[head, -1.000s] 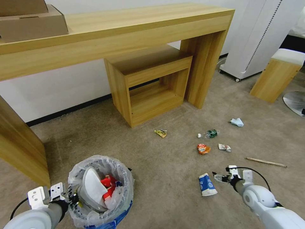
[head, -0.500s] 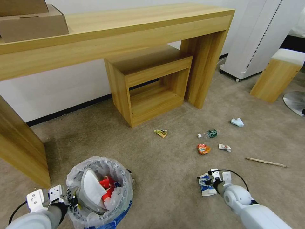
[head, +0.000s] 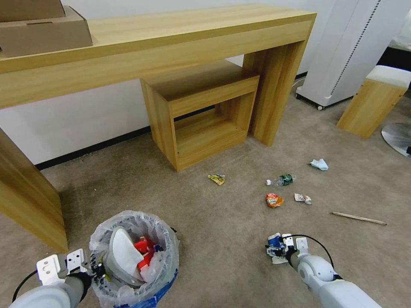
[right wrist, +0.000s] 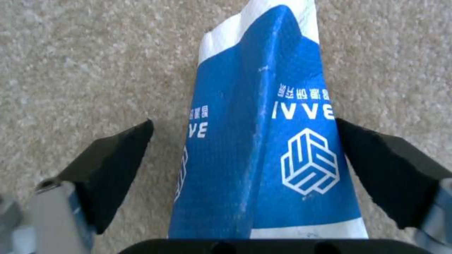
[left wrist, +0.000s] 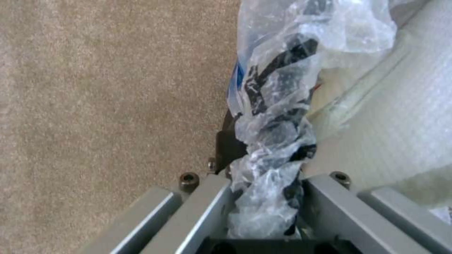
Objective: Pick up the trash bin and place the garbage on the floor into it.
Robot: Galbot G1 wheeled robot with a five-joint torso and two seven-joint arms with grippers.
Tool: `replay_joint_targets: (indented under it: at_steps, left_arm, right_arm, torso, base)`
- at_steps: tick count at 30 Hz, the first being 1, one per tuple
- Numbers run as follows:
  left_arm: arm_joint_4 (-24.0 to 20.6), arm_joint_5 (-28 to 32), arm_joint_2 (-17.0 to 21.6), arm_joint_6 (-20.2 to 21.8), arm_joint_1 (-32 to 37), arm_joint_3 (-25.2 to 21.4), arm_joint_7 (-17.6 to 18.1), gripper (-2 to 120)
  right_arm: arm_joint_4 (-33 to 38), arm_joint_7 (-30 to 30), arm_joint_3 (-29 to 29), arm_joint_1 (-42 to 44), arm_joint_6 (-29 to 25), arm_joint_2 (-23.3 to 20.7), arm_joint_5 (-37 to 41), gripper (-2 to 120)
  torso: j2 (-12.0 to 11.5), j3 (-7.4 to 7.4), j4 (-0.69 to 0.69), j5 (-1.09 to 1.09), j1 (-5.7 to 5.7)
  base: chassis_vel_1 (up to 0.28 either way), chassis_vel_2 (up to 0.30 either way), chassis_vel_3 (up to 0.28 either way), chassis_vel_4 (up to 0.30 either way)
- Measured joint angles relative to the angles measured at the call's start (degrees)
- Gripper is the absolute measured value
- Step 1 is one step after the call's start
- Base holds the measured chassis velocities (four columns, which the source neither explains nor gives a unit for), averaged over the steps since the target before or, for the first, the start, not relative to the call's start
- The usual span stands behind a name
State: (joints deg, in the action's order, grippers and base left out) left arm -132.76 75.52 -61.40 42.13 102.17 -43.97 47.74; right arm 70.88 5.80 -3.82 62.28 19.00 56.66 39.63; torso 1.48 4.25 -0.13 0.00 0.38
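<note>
Right wrist view has my right jaws (right wrist: pixel 245 155) spread apart around the blue-and-white wrapper (right wrist: pixel 263 141), which lies on the beige floor (right wrist: pixel 70 53); one pad looks to be touching its edge, the other stands off with carpet showing between. The wrapper is creased into a ridge, so I judge that a squeeze here could fold it flat and let it slide out, or the tips could drag on the carpet pile and catch only a corner. My left jaws (left wrist: pixel 263 197) are clamped on the rim and bunched liner of the trash bin (head: pixel 137 261), which sits at my left with a white slipper (head: pixel 126 252) and red wrappers already inside. If that pinch holds mostly plastic, the bin could tilt or slip and spill. Other garbage lies well apart further out: an orange wrapper (head: pixel 274 199), a small bottle (head: pixel 282 180), a wooden stick (head: pixel 358 218).
</note>
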Motion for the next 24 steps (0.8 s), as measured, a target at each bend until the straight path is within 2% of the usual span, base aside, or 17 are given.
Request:
replay_joint_targets:
  at_steps: [2,6,7,9,10,13,24]
  left_arm:
    - [0.01,-0.02,-0.02,0.0,-0.03,0.02,-0.01,0]
    - [-0.02,-0.55,-0.29,0.0,0.09,0.21,-0.06,0]
    - [-0.02,-0.55,-0.29,0.0,0.09,0.21,-0.06,0]
    - [-0.09,-0.8,-0.49,0.01,0.08,0.44,-0.13,0]
    - [-0.09,-0.8,-0.49,0.01,0.08,0.44,-0.13,0]
    - [-0.23,-0.98,-0.62,0.01,0.01,0.55,-0.18,0]
    - [-0.74,-1.13,-0.52,0.01,0.17,0.23,-0.27,0]
  right_arm:
    - [-0.18,-0.01,0.12,0.0,-0.31,0.08,-0.26,94]
    - [-0.39,-0.13,0.42,0.0,-1.18,0.21,-0.48,76]
    - [-0.39,-0.13,0.42,0.0,-1.18,0.21,-0.48,76]
    - [-0.36,-0.12,0.51,0.05,-1.65,0.27,-0.48,65]
    - [-0.36,-0.12,0.51,0.05,-1.65,0.27,-0.48,65]
    - [-0.21,-0.11,0.49,0.24,-2.0,0.34,-0.53,53]
    - [-0.02,-0.02,0.82,-0.14,-3.11,0.16,-0.46,28]
  torso:
    - [0.0,0.0,0.0,-0.01,0.0]
    - [0.0,0.0,0.0,-0.01,0.0]
    - [0.0,0.0,0.0,-0.01,0.0]
    - [0.0,0.0,0.0,-0.02,0.0]
    - [0.0,0.0,0.0,-0.02,0.0]
    - [0.0,0.0,0.0,-0.01,0.0]
    - [0.0,0.0,0.01,0.01,0.0]
  base:
    - [0.0,0.0,0.0,0.0]
    - [0.0,0.0,0.0,0.0]
    - [0.0,0.0,0.0,0.0]
    - [0.0,0.0,0.0,0.0]
    - [0.0,0.0,0.0,0.0]
    - [0.0,0.0,0.0,0.0]
    - [0.0,0.0,0.0,0.0]
